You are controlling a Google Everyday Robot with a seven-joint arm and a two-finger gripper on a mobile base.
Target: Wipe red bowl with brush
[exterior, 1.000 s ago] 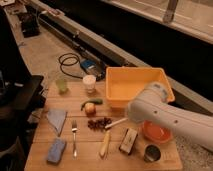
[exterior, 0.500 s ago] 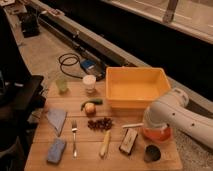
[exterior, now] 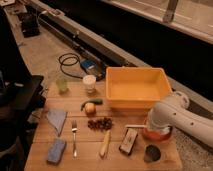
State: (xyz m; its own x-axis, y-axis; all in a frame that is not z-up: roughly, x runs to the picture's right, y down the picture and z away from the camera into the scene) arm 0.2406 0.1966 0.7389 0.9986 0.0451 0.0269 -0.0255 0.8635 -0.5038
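**Wooden desk (exterior: 87, 152), gripper (exterior: 152, 129) down at the red bowl (exterior: 160, 135)**

Jaws pressed together on the brush (exterior: 135, 126), whose white handle juts out to the left. The gripper hangs low over the red bowl by the desk's right edge. The yellow tub (exterior: 135, 87) stands just behind.

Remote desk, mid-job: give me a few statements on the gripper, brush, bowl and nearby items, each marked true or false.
1. The gripper is down at the red bowl, near the right end of the wooden table. True.
2. The gripper is open. False: it is shut.
3. The brush lies inside the yellow tub. False: its thin white handle pokes out leftwards from under the arm, beside the red bowl.
4. The fork lies left of the dark cluster. True.
5. The black-and-white block sits in the red bowl. False: it lies on the table, left of the bowl.
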